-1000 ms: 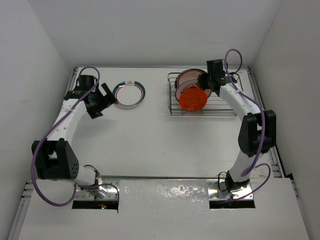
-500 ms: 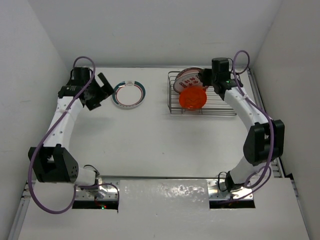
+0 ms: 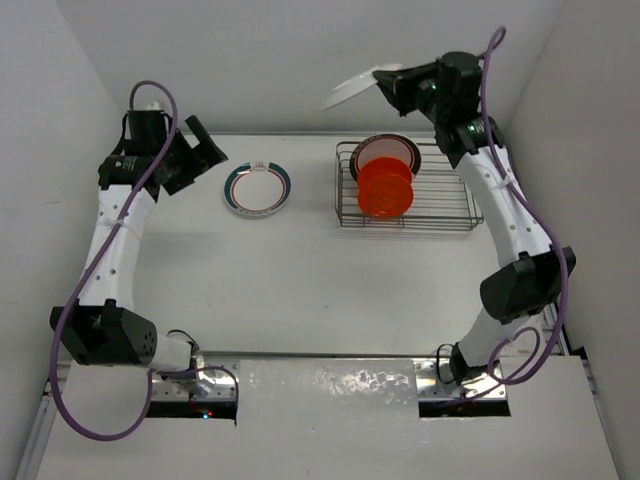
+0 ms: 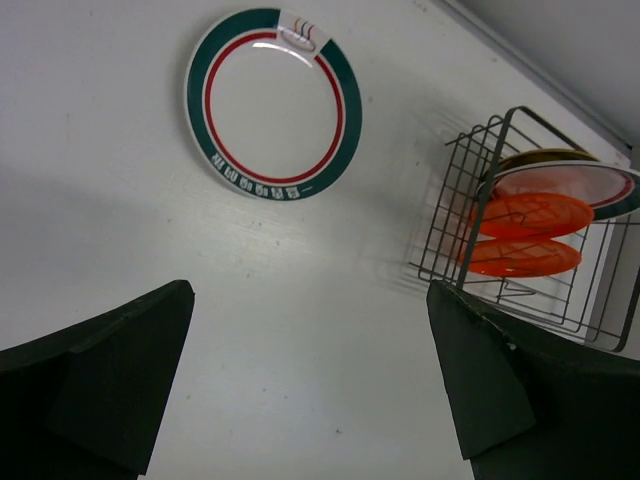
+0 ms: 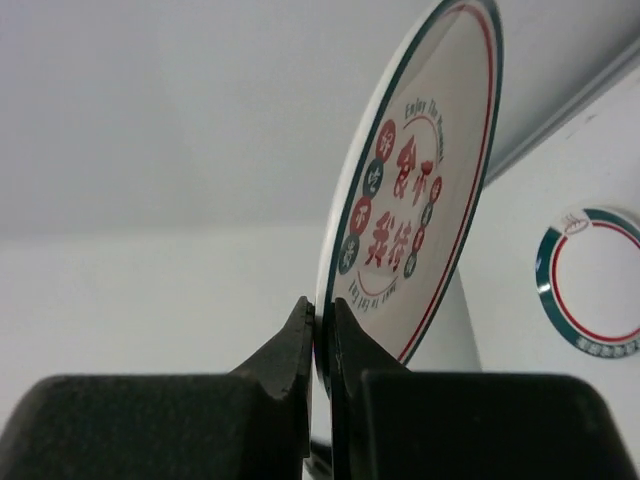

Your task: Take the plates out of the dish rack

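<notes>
White matte table (image 3: 300,275); right end effector (image 5: 320,312) pinches a glossy round plate (image 5: 425,190) edge-on; left end effector (image 4: 308,300) gapes wide.

Plain white worktop (image 3: 300,290), pretty simple: a round white plate with a teal rim band (image 3: 258,189) lies flat back left, and a silvery wire dish rack (image 3: 445,205) sits back right, well apart.

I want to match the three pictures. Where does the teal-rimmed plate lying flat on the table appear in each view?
Top external: the teal-rimmed plate is left of centre, left of the dish rack.
Left wrist: plate at upper left.
Right wrist: plate at right edge, cut off.
Shared landmark: the table's back edge, beyond the plate in every view.
</notes>
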You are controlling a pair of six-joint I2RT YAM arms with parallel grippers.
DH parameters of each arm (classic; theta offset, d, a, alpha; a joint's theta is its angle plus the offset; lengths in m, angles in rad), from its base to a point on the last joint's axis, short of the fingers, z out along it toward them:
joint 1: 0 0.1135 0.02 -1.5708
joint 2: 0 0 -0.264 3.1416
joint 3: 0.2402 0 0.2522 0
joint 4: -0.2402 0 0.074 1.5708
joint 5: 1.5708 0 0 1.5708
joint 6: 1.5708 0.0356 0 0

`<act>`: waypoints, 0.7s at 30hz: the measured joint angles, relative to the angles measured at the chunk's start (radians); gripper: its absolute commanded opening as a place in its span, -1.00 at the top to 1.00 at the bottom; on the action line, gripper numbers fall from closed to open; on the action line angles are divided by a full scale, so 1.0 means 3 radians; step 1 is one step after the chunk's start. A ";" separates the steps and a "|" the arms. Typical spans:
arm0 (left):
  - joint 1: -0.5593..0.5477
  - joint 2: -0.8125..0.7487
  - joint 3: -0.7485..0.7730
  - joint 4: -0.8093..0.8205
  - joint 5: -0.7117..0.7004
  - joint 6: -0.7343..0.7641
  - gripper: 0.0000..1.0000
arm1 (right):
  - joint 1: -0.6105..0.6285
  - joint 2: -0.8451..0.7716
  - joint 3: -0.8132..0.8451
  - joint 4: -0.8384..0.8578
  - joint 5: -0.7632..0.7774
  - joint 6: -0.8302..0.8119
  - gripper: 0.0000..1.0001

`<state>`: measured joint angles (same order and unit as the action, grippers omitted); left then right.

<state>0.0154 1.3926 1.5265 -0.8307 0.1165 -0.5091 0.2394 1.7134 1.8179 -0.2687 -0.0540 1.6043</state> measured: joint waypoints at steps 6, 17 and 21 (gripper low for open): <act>0.0024 -0.0001 0.0130 0.0032 0.0010 0.0048 -1.00 | 0.0350 0.0076 0.0743 -0.0473 -0.0685 -0.1164 1.00; 0.0258 0.0060 -0.0235 0.0383 0.0741 -0.0355 -1.00 | 0.1937 -0.0308 0.0379 -0.2101 -0.0290 -0.4918 1.00; 0.0248 0.0200 -0.0617 0.0618 0.1320 -0.0558 -1.00 | 0.2684 -0.0505 -0.0238 -0.2431 0.0434 -0.5727 1.00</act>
<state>0.0898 1.4525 1.3415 -0.6453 0.5125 -0.6765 1.0447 1.5620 1.7466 -0.9981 0.0761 -0.1139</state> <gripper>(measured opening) 0.999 0.020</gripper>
